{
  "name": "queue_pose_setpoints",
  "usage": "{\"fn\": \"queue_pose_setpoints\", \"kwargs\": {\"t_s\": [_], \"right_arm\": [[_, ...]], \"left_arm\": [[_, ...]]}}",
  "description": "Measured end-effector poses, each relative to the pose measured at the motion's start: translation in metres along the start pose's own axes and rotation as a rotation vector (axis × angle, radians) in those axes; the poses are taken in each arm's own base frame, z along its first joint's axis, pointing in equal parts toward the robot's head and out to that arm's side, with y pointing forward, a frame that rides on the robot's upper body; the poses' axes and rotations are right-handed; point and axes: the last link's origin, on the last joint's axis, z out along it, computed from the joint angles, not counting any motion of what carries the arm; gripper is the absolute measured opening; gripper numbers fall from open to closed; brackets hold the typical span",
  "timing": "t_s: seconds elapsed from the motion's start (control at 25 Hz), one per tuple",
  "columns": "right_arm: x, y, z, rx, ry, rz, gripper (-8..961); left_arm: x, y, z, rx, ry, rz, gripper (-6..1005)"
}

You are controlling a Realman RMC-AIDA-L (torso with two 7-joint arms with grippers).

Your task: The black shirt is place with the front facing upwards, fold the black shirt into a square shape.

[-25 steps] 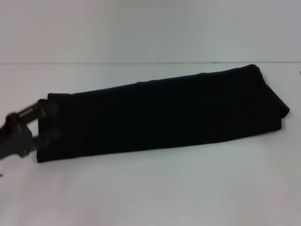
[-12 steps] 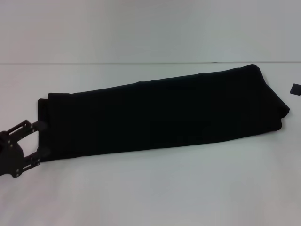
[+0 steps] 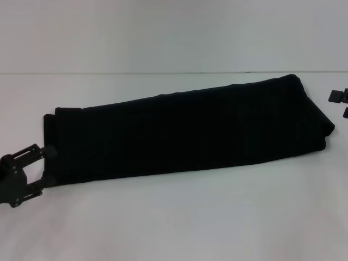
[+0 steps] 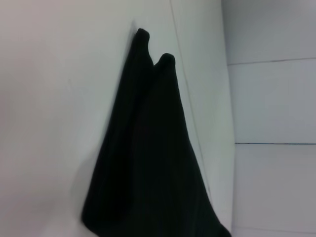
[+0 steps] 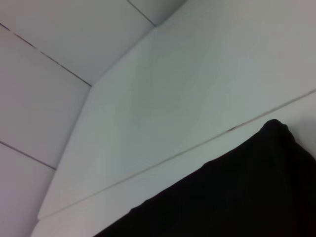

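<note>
White table (image 3: 174,217) under white wall; one black shirt (image 3: 185,133), lying as a long narrow band, long axis running between the two arms; left gripper (image 3: 41,166) at the shirt's left short end, fingers spread, holding nothing, hovering above the hem; right gripper (image 3: 340,103) just off the right end, fingers undeterminable; count: one shirt, two grippers; left looks nearer.
</note>
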Motion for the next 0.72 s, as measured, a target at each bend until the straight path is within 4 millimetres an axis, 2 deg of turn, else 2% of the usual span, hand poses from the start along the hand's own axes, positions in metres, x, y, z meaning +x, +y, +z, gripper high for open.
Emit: {"fn": "queue_pose_setpoints", "kwargs": {"t_s": [0.32, 0.72], "right_arm": [[-0.018, 0.006, 0.003, 0.058, 0.057, 0.024, 948], [-0.022, 0.010, 0.005, 0.052, 0.057, 0.023, 948]], "left_arm": [[0.005, -0.003, 0.003, 0.063, -0.002, 0.010, 792], [0.006, -0.016, 0.001, 0.123, 0.035, -0.065, 791]]}}
